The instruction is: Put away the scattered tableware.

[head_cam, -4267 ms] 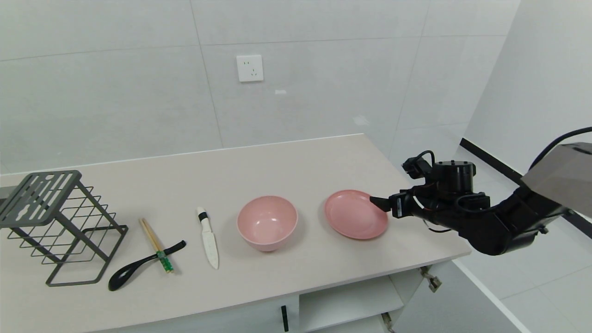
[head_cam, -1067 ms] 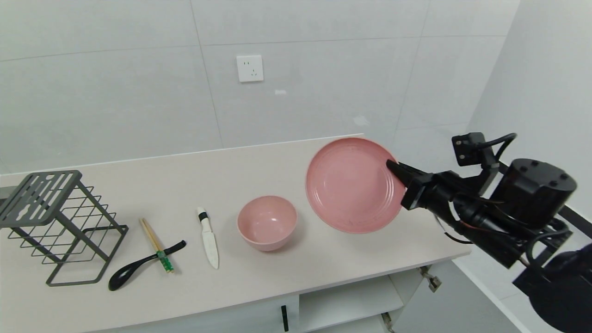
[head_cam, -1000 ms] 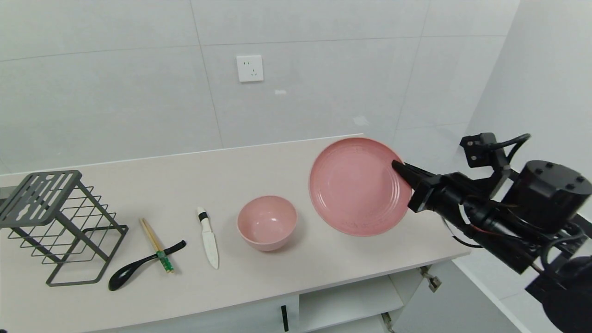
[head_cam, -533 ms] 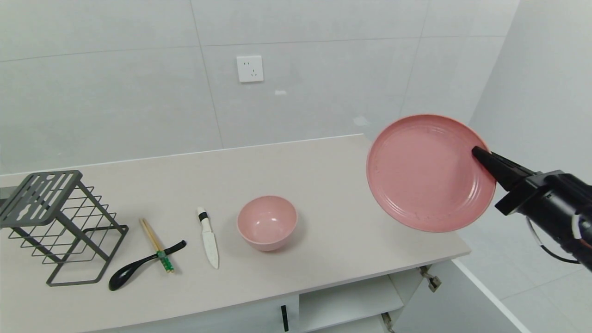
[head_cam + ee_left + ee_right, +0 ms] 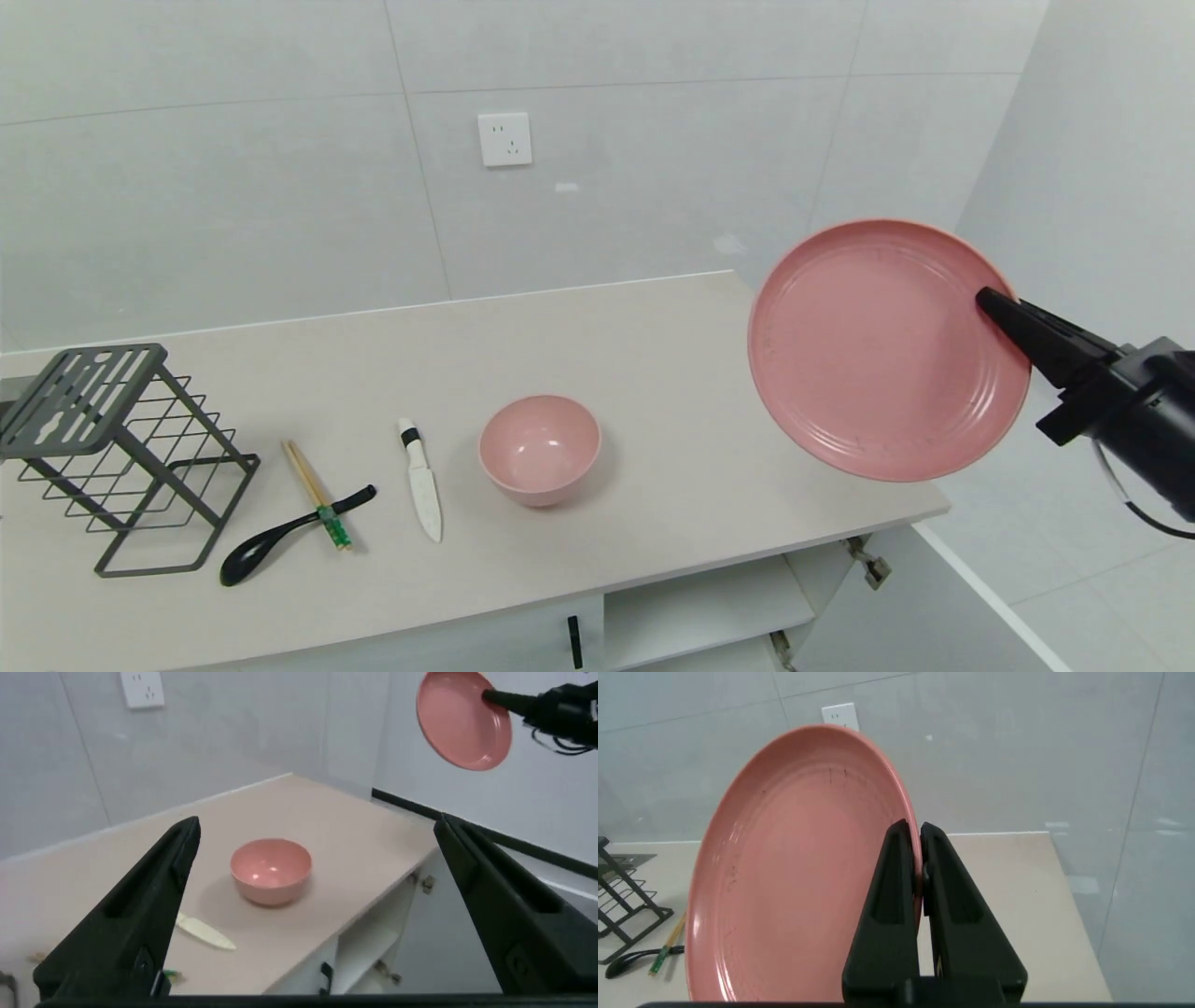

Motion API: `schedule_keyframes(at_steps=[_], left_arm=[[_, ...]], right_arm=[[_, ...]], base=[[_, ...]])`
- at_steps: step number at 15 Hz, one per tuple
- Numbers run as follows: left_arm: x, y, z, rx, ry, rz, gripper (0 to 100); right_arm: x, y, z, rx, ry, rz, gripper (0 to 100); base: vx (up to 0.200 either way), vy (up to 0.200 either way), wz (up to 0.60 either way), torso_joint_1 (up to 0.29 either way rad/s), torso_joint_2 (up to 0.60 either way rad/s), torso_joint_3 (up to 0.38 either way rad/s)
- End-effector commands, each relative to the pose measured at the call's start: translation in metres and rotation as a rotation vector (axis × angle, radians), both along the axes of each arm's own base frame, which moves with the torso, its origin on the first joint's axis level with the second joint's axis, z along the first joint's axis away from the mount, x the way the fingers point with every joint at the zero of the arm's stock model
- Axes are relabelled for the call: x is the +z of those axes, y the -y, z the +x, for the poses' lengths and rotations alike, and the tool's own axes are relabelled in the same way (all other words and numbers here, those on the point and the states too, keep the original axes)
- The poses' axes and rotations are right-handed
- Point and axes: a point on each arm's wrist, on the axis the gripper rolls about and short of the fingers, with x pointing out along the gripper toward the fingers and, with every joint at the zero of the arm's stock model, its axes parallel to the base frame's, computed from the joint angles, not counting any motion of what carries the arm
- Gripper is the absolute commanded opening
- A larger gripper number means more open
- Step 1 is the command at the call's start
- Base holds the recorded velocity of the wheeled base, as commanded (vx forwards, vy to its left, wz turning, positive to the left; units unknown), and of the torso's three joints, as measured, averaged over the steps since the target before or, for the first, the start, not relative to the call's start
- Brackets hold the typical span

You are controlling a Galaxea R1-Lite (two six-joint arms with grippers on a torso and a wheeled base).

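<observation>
Pinching the plate (image 5: pixel 878 355) by its rim, right fingers (image 5: pixel 1016 324) hold it near-upright beyond the bench (image 5: pixel 579 327) end, rack (image 5: pixel 112 448) far left; left fingers (image 5: pixel 140 924) wide.

A pale beige counter (image 5: pixel 560 336) runs along a wall (image 5: pixel 233 187) of large light grey tiles. A white socket (image 5: pixel 504 138) sits on the wall above the counter's middle. Under the counter's front edge is a white cabinet (image 5: pixel 485 655) with an open shelf (image 5: pixel 700 607) and a short black handle (image 5: pixel 573 642) just beside it. A metal hinge (image 5: pixel 868 565) hangs at the cabinet's right end. The floor (image 5: pixel 1074 597) to the right is pale tile.
</observation>
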Motion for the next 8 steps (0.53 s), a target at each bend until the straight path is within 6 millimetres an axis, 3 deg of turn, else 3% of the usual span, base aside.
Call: schedule_keyframes(at_steps=[1,5,6,8], left_arm=[[0.01,0.001,0.045,-0.011,-0.067,0.088,100],[0.013,0.012,0.106,-0.135,-0.247,0.064,100],[0.013,0.012,0.107,-0.136,-0.248,0.064,100],[0.007,0.019,0.127,-0.17,-0.291,0.079,100]], right_arm=[[0.0,0.0,-0.001,0.002,0.001,0.0,0],[-0.014,0.001,-0.009,0.05,-0.017,-0.098,0],[-0.014,0.001,-0.009,0.05,-0.017,-0.098,0],[-0.013,0.002,-0.009,0.048,-0.015,-0.099,0]], base=[[0.0,0.0,0.0,0.0,0.0,0.0],[0.0,0.0,0.0,0.0,0.0,0.0],[0.0,0.0,0.0,0.0,0.0,0.0],[0.0,0.0,0.0,0.0,0.0,0.0]])
